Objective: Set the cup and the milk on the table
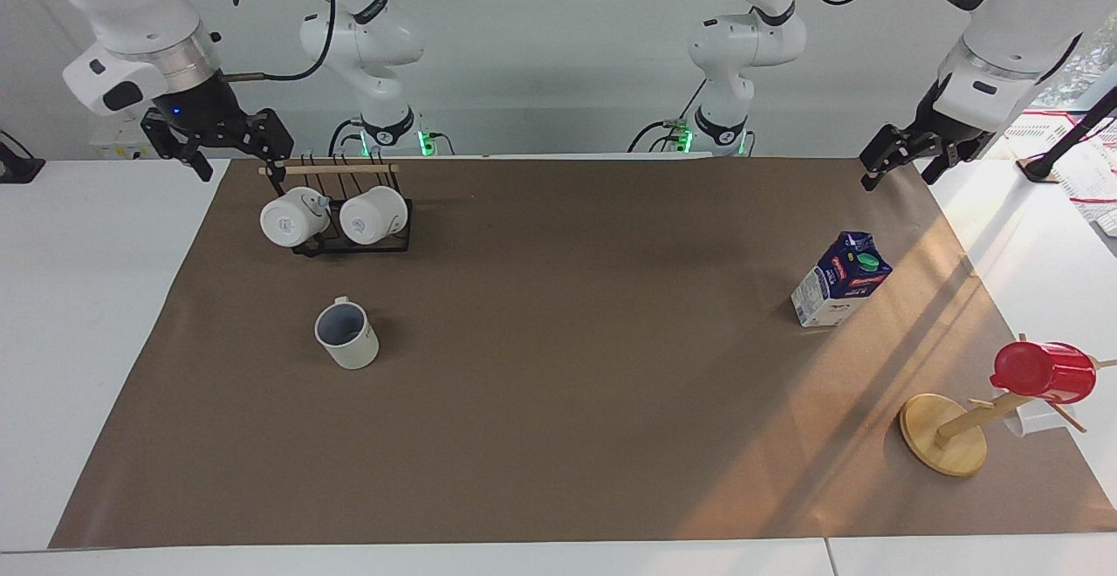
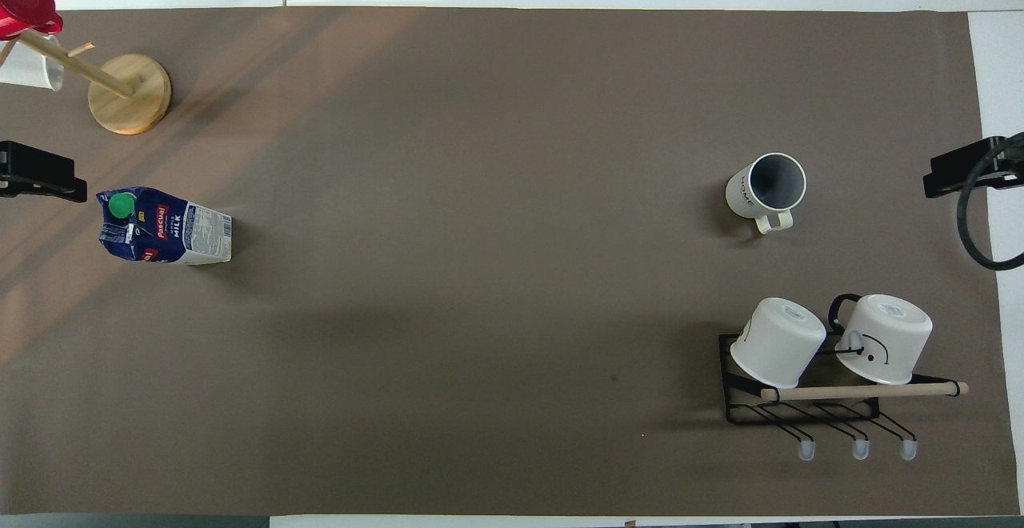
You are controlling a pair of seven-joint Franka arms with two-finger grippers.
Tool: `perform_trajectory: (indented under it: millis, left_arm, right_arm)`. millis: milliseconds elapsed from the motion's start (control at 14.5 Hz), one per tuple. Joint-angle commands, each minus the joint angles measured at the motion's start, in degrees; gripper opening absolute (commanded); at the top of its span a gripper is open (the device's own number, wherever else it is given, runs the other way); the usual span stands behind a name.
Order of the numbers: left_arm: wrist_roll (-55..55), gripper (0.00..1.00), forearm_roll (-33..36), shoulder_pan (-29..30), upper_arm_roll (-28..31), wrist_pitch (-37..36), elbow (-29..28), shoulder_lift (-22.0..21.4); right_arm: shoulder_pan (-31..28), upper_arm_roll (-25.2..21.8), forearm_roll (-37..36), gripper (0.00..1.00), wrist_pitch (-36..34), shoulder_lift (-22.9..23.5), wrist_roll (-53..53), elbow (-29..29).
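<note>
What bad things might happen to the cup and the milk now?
The milk is a tall, narrow carton standing upright, so a nudge from the left gripper hanging open nearby might tip it. The cup stands close to the black rack with two mugs; the open right gripper might bump those while reaching.

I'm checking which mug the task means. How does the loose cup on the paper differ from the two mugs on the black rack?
The cup stands upright on the brown paper, its grey-blue inside showing; the two rack mugs lie tipped on the black rack, printed bottoms showing. The cup is farther from the robots than the rack mugs. All are white with handles.
</note>
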Motion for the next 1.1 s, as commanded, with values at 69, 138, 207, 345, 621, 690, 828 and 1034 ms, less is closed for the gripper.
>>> perform_trajectory:
  millis: [69, 138, 207, 345, 621, 690, 828, 1034]
  left_arm:
    - [0.62, 1.00, -1.02, 0.46, -0.08, 0.25, -1.69, -1.52]
    - [0.62, 1.00, -1.02, 0.46, -0.08, 0.25, -1.69, -1.52]
    - [0.62, 1.00, -1.02, 0.46, -0.08, 0.25, -1.78, -1.52]
    - [0.62, 1.00, -1.02, 0.46, -0.08, 0.25, -1.69, -1.52]
    - [0.62, 1.00, -1.02, 0.55, -0.08, 0.25, -1.69, -1.52]
    - [0.62, 1.00, -1.02, 0.55, -0.08, 0.25, -1.69, -1.52]
    - [0.62, 1.00, -1.02, 0.55, -0.08, 0.25, -1.69, -1.52]
    - [0.62, 1.00, -1.02, 0.55, -0.08, 0.25, -1.69, -1.52]
  right_arm:
    - [-0.20, 0.32, -0.35, 1.00, -0.20, -0.09, -0.81, -0.06]
    - [-0.20, 0.32, -0.35, 1.00, -0.20, -0.09, -0.81, -0.06]
    - [-0.20, 0.32, -0.35, 1.00, -0.20, -0.09, -0.90, -0.06]
    - [-0.20, 0.32, -0.35, 1.00, -0.20, -0.09, -0.81, -0.06]
    - [-0.29, 0.32, -0.18, 1.00, -0.20, -0.18, -0.63, -0.14]
    - [-0.29, 0.32, -0.18, 1.00, -0.20, -0.26, -0.63, -0.41]
    - [-0.29, 0.32, -0.18, 1.00, -0.20, -0.53, -0.46, -1.28]
    - [-0.29, 0.32, 0.00, 1.00, 5.22, -1.85, -0.54, -4.97]
